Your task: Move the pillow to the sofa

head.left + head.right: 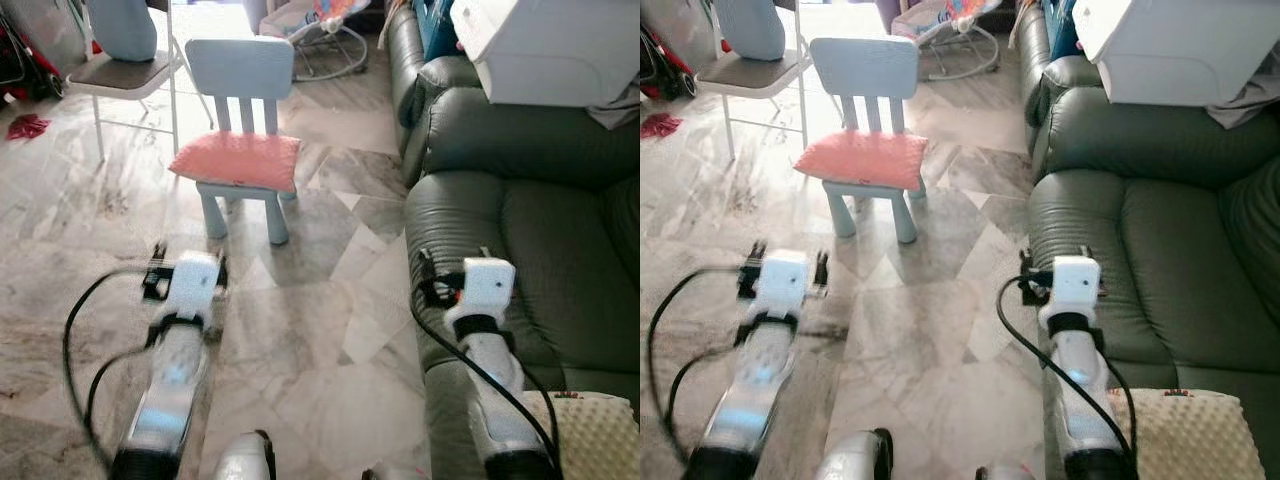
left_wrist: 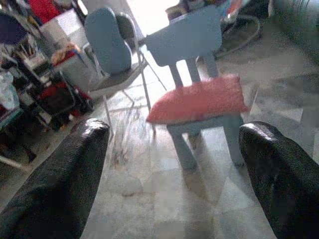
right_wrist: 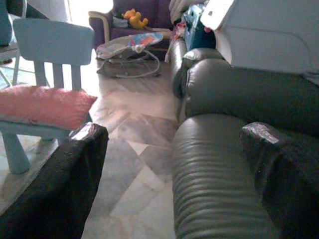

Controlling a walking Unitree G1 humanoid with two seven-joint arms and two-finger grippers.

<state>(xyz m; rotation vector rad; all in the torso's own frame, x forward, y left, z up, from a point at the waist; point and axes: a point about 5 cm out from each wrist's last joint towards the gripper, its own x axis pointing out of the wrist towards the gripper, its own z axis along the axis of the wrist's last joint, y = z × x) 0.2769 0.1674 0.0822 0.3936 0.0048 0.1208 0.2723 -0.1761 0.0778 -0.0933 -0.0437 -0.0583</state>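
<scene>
A pink pillow (image 1: 237, 160) lies on the seat of a small light-blue child's chair (image 1: 240, 70) ahead on the tiled floor. The dark green leather sofa (image 1: 520, 230) runs along the right. My left gripper (image 2: 174, 169) hovers over the floor short of the chair, open, with the pillow (image 2: 199, 99) in the distance between its fingers (image 2: 60, 184). Beside the sofa's front edge my right gripper (image 3: 174, 179) is held open with nothing in it; the pillow (image 3: 42, 105) is off to its left.
A metal folding chair (image 1: 120, 70) with a blue cushion stands at the back left, and a baby bouncer (image 1: 320, 30) behind the small chair. A white bulky object (image 1: 550, 50) rests on the sofa's far end. A cream textured cushion (image 1: 590, 435) lies at the sofa's near end.
</scene>
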